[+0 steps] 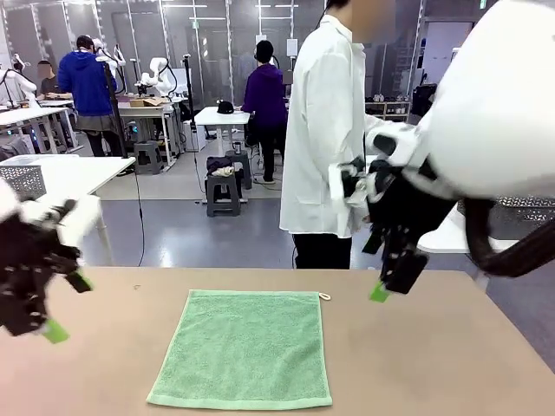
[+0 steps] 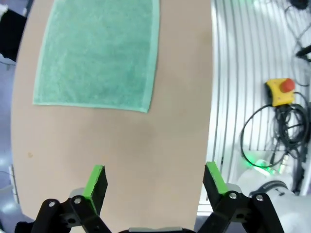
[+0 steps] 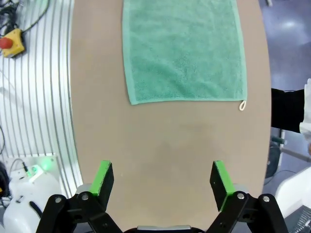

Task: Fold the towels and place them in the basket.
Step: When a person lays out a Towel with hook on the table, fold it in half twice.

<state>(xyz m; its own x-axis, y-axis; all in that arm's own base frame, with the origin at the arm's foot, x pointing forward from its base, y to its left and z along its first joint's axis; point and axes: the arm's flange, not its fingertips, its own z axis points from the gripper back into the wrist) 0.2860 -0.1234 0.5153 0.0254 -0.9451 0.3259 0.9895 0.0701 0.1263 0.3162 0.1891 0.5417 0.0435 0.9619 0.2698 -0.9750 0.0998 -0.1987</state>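
The mint green towel [image 1: 243, 347] is lying flat in the middle of the bench [image 1: 434, 364], a small white loop [image 1: 324, 296] at its far right corner, while the left arm's fingers [image 2: 97, 182] and the right arm's fingers [image 3: 103, 179] are hovering on either side, spread wide, gripping and touching nothing.

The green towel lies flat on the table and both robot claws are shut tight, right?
No. The mint green terry towel does lie flat on the tan table, but the left gripper and right gripper are open; both wrist views show it.
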